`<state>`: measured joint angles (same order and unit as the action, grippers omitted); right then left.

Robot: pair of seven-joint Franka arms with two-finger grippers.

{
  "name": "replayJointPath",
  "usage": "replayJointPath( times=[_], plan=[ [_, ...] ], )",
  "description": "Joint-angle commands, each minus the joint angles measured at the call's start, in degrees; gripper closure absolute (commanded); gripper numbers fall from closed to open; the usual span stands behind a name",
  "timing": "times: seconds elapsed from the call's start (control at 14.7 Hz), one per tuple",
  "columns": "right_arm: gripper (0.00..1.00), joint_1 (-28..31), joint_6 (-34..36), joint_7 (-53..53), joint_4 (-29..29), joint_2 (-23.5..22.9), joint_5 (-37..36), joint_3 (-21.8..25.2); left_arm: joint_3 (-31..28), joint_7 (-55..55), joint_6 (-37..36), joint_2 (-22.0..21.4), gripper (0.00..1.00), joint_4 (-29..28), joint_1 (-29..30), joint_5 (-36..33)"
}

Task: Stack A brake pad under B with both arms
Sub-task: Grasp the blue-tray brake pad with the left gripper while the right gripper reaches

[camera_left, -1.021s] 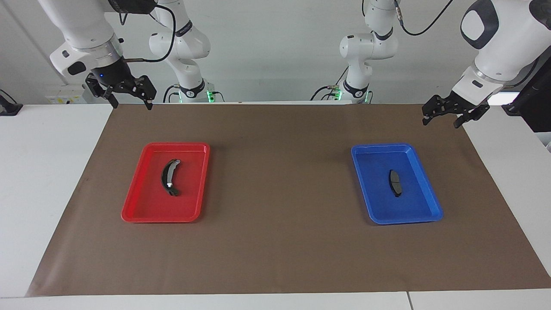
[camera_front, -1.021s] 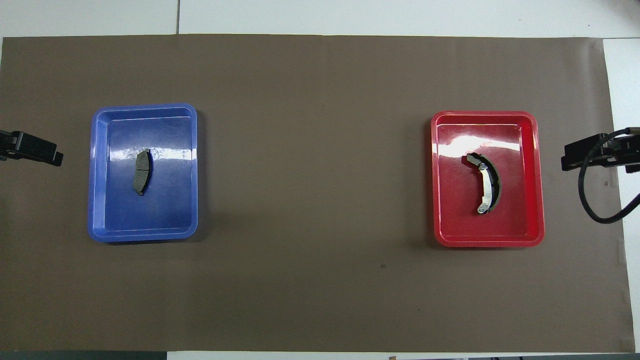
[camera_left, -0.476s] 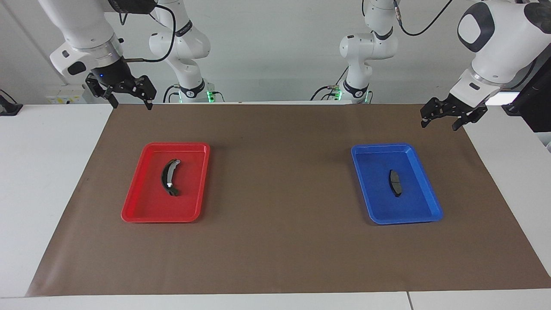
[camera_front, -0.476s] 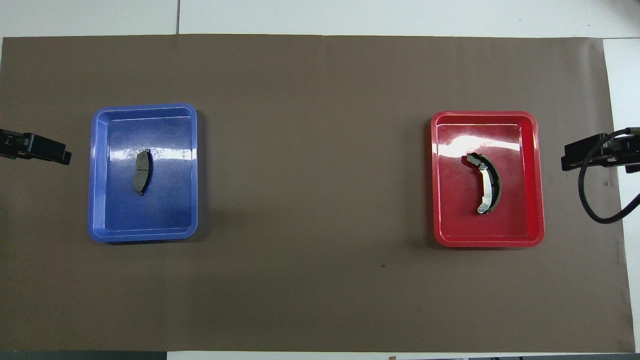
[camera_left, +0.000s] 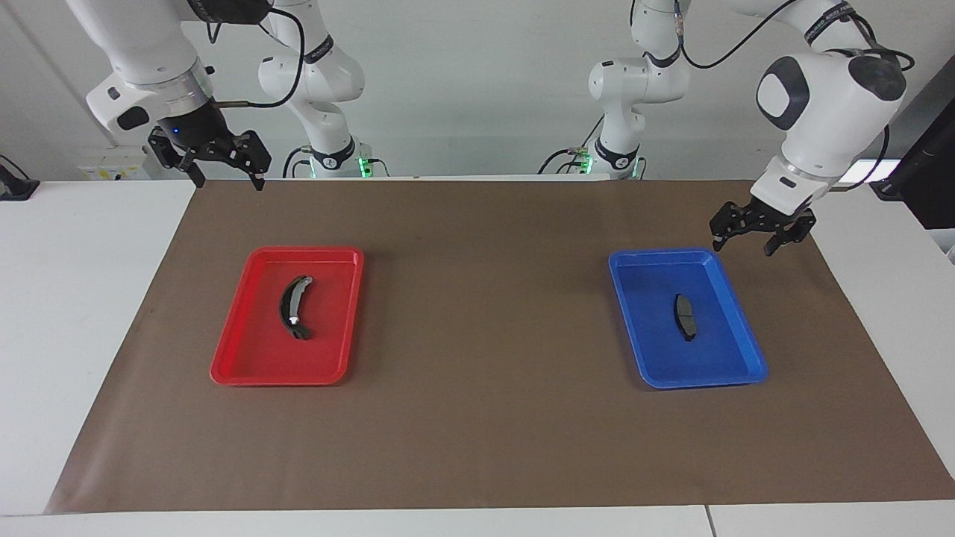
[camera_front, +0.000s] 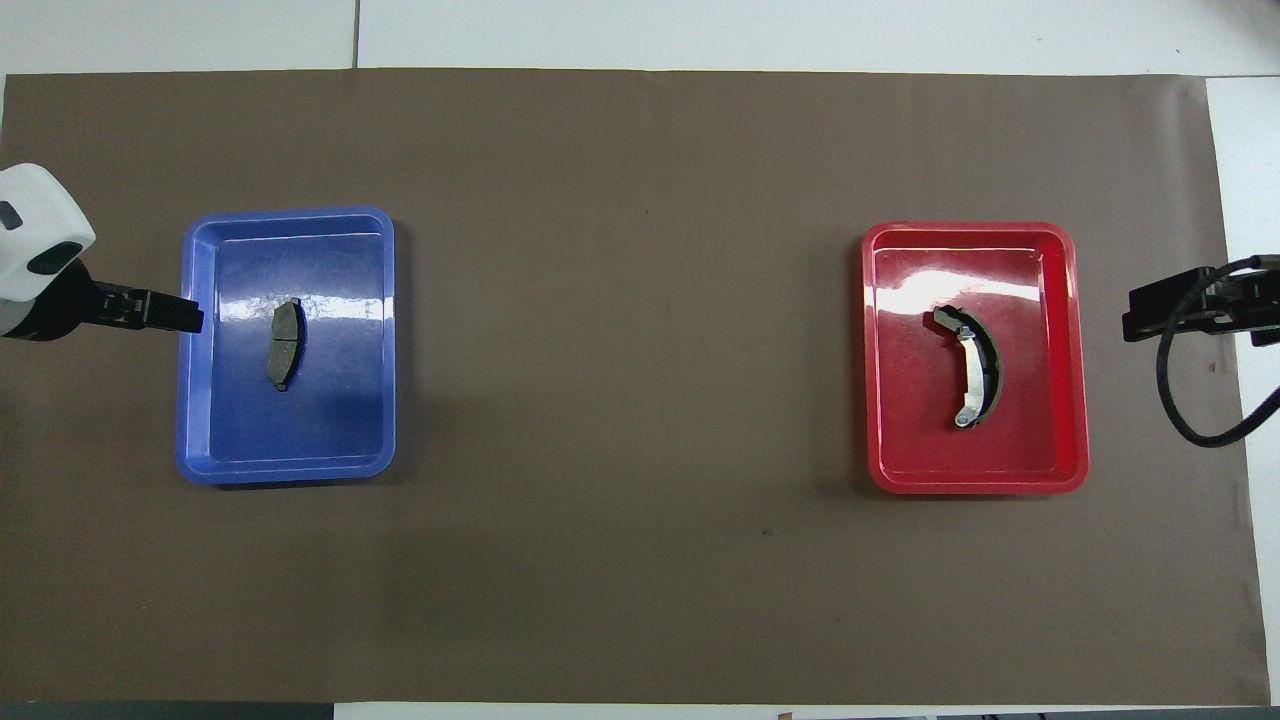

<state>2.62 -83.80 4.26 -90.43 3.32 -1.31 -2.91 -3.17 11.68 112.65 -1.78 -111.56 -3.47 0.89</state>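
The A brake pad (camera_left: 685,317), short, flat and all dark, lies in the blue tray (camera_left: 701,382); it also shows in the overhead view (camera_front: 283,343). B (camera_left: 294,307), the long crescent with a silvery strip, lies in the red tray (camera_left: 272,377) and shows in the overhead view (camera_front: 975,380). My left gripper (camera_left: 744,245) is open and empty, in the air over the blue tray's rim (camera_front: 285,470) at the left arm's end; its tip shows in the overhead view (camera_front: 170,312). My right gripper (camera_left: 229,179) is open and empty and waits over the mat's edge, apart from the red tray (camera_front: 975,482).
A brown mat (camera_left: 485,335) covers the table, with white table surface around it. The two trays stand far apart, with bare mat between them. A black cable (camera_front: 1195,420) hangs by the right gripper (camera_front: 1165,305).
My left gripper has come down and moved from the left arm's end of the mat to the blue tray's rim. The right arm, both trays and both parts have not moved.
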Motion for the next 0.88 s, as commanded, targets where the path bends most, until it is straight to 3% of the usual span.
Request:
replayJointPath(
  times=[0.0, 0.34, 0.68, 0.82],
  plan=[
    [0.00, 0.5, -3.1, -0.8, -2.2, 0.9, 0.9, -0.2, -0.1, 0.0, 6.7, 0.7, 0.00, -4.9, -0.8, -0.8],
    [0.00, 0.4, -8.9, -1.4, -6.0, 0.3, 0.8, -0.3, -0.1, -0.3, 19.7, 5.5, 0.01, -12.1, -1.9, -0.8],
    [0.00, -1.0, -23.5, -2.7, -14.4, -4.5, 0.8, -0.3, 0.0, -0.2, 25.8, 8.0, 0.01, -16.4, -1.9, -0.8],
    [0.00, -1.2, -32.8, -5.3, -22.7, -4.2, 0.9, -0.3, 0.0, -0.2, 29.7, 9.2, 0.02, -17.9, -1.9, -0.8]
  ],
)
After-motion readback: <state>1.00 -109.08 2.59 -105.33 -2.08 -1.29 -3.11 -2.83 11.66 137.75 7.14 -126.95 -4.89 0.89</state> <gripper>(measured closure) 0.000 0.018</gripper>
